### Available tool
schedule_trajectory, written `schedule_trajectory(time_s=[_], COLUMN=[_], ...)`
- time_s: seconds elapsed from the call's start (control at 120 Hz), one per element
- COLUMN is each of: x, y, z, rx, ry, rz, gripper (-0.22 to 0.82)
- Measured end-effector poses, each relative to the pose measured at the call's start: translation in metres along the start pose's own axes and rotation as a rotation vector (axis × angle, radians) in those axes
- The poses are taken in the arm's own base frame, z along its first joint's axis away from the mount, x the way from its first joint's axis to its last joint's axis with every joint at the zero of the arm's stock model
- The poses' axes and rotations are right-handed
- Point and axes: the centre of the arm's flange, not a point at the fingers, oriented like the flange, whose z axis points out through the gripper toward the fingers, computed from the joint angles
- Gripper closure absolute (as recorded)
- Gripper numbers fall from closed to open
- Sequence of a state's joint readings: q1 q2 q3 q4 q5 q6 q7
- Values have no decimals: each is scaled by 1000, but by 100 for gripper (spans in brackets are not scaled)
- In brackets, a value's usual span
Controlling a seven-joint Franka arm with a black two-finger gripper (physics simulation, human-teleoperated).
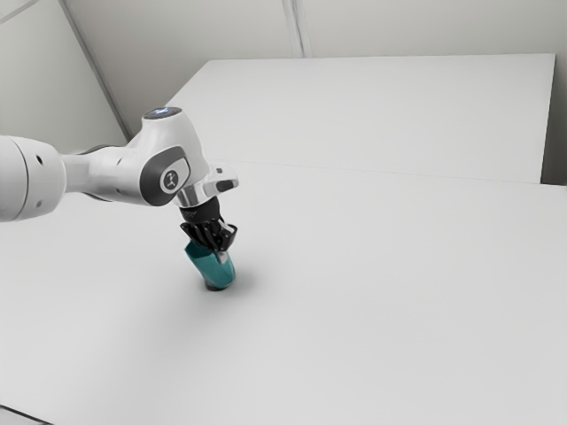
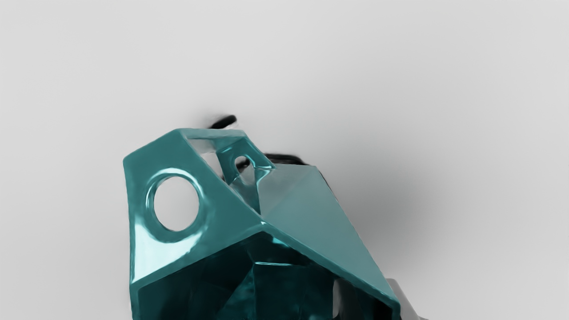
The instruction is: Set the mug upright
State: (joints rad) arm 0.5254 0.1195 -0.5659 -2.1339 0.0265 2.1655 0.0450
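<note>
The gripper [image 1: 221, 251] points down at the upper part of the teal faceted mug [image 1: 211, 266]. The mug is tilted, its top leaning toward the exterior view's left and its dark base low, close to the table; whether the base touches is unclear. In the wrist view the mug [image 2: 302, 191] shows its dark opening and a handle part with a round hole. The gripper [image 2: 371, 306] is shut on the mug's wall, one finger inside the opening and a grey finger [image 2: 401, 298] outside. Much of both fingers is hidden.
The white table [image 1: 381, 292] stretches around the mug, with a soft shadow beside it. Another pale surface [image 1: 372, 115] and walls stand behind. A thin dark line [image 1: 22, 414] crosses the near left corner of the exterior view.
</note>
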Motion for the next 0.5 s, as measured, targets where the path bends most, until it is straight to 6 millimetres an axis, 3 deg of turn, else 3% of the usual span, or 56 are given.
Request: schedule_trajectory(time_s=[0.233,0.5], x=[-1,-9], y=[4,15], z=[-7,-42], rx=[3,45], ry=[12,53], rz=[-4,1], gripper=[26,7])
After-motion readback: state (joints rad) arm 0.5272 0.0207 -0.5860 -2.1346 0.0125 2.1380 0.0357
